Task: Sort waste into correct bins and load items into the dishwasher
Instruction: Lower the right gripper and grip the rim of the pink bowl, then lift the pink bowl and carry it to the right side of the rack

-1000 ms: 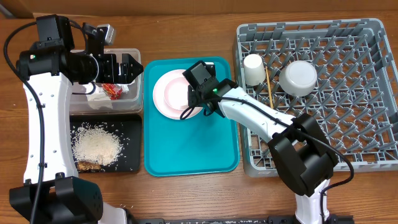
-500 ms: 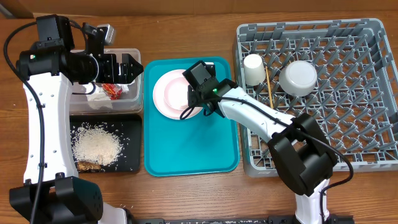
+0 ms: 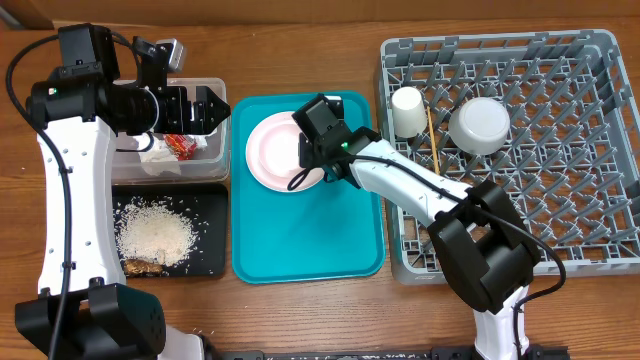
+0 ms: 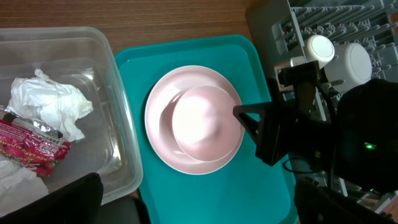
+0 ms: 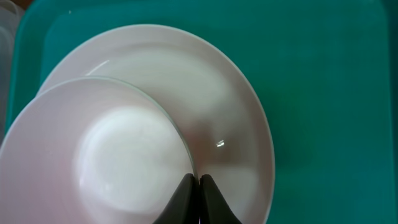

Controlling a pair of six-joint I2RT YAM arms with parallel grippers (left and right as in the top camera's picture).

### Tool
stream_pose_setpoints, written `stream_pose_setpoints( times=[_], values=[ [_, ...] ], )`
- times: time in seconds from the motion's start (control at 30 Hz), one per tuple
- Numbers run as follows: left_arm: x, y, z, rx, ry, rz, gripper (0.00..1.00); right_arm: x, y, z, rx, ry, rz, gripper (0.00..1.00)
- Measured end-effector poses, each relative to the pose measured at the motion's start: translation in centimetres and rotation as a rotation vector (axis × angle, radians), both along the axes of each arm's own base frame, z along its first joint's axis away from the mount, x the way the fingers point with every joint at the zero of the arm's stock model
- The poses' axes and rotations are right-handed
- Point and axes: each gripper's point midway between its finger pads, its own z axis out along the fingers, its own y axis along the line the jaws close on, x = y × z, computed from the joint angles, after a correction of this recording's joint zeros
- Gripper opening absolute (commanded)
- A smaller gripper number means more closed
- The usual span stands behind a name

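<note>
Landmark: teal serving tray (image 3: 300, 240), lying between the bins and the dish rack (image 3: 560, 150).
Pinkish bowl (image 4: 205, 121): small, round, smooth and pale pink, with nothing in it. It sits on the tray's far half, on the plate and off-centre toward the rack side.
Pink plate (image 4: 158, 134): round, pale and glossy, wider than the bowl. It lies flat on the tray's far half.
Right gripper (image 5: 194, 183): over the tray's far half. Its two dark fingertips are pressed nearly together, pinching the bowl's rim on the rack side.
Left gripper (image 3: 215, 108): just off the tray's left edge, above the clear tub (image 4: 118, 124). Jaws spread wide, holding nothing.
Tub contents: crumpled white napkin (image 4: 50, 102) and red wrapper (image 4: 31, 146), left of the tray.
Black tray (image 3: 215, 230): beside the tray's near-left side, holding a heap of rice (image 3: 155, 235).
Rack contents: white cup (image 3: 407, 108), chopsticks (image 3: 434, 135) and white bowl (image 3: 480, 125), right of the tray.
</note>
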Motion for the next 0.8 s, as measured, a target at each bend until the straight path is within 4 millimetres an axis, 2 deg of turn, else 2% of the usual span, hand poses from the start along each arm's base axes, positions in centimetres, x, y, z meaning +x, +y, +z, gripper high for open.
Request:
stream_pose_setpoints(
  times=[0.17,0.33,0.53,0.67,0.73,0.77,0.8],
  values=[
    [0.0,0.0,0.0,0.000,0.000,0.000,1.00,1.2,0.5,2.5,0.010,-0.047,0.008,0.04],
    [0.0,0.0,0.0,0.000,0.000,0.000,1.00,0.8,-1.4,6.3,-0.036,-0.079,0.035,0.04],
    [0.0,0.0,0.0,0.000,0.000,0.000,1.00,-0.7,-7.8,12.5,-0.092,-0.093,-0.019,0.04],
    [0.0,0.0,0.0,0.000,0.000,0.000,1.00,-1.9,-13.3,16.4,-0.109,-0.102,-0.106,0.04],
    [0.0,0.0,0.0,0.000,0.000,0.000,1.00,-2.8,-16.2,17.7,-0.126,-0.092,-0.154,0.04],
    [0.0,0.0,0.0,0.000,0.000,0.000,1.00,-3.6,-18.4,18.3,-0.150,-0.078,-0.197,0.04],
    [0.0,0.0,0.0,0.000,0.000,0.000,1.00,-3.9,-19.4,18.5,-0.162,-0.071,-0.214,0.04]
  ],
)
